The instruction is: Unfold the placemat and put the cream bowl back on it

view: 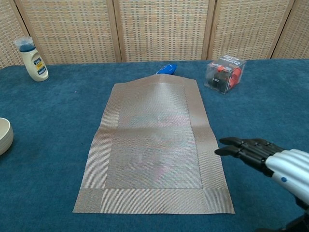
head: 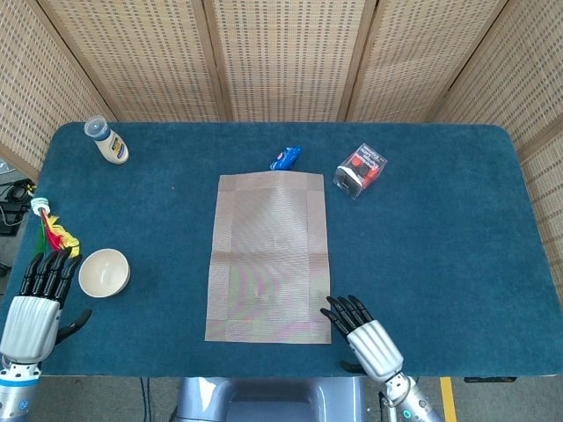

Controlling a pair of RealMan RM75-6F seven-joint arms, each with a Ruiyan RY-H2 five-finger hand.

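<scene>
So the placemat (head: 267,257) is lying fully opened out flat in the middle of the blue table (head: 440,246), long side running near to far, with a faint crease line across its middle. The cream bowl (head: 104,272) isn't on it, it's sitting well off to the left about midway between the front and back edges, upright and with nothing in it.

The left hand (head: 42,299) is just left of the bowl, fingers straight and apart, holding nothing. The right hand (view: 263,154) is by the mat's near right corner, fingers stretched out flat, tips right at the mat's edge, also holding nothing.

Other stuff: a white bottle (head: 106,141) far left, a blue wrapper (head: 285,157) at the mat's far edge, a clear box (head: 361,170) with red and black inside to the right of it, and a colourful thing (head: 54,230) on the left edge.
</scene>
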